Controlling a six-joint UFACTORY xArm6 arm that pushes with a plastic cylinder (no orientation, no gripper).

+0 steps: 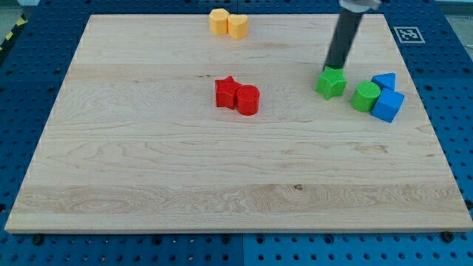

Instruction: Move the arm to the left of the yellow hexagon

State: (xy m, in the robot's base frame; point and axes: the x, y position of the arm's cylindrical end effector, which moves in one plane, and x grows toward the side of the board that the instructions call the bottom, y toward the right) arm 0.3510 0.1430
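Two yellow blocks sit touching at the view's top centre. The left one looks like the yellow hexagon. The right one is more orange, and it looks like a heart. My dark rod comes down from the view's top right. My tip (pixel 336 68) rests at the top edge of a green star block (pixel 331 83), far to the right of and below the yellow pair.
A red star (pixel 226 92) and a red rounded block (pixel 247 100) touch near the board's middle. A green rounded block (pixel 365 97), a blue triangle (pixel 384 80) and a blue cube (pixel 389 106) cluster at the right. The wooden board's right edge (pixel 421 111) lies just beyond them.
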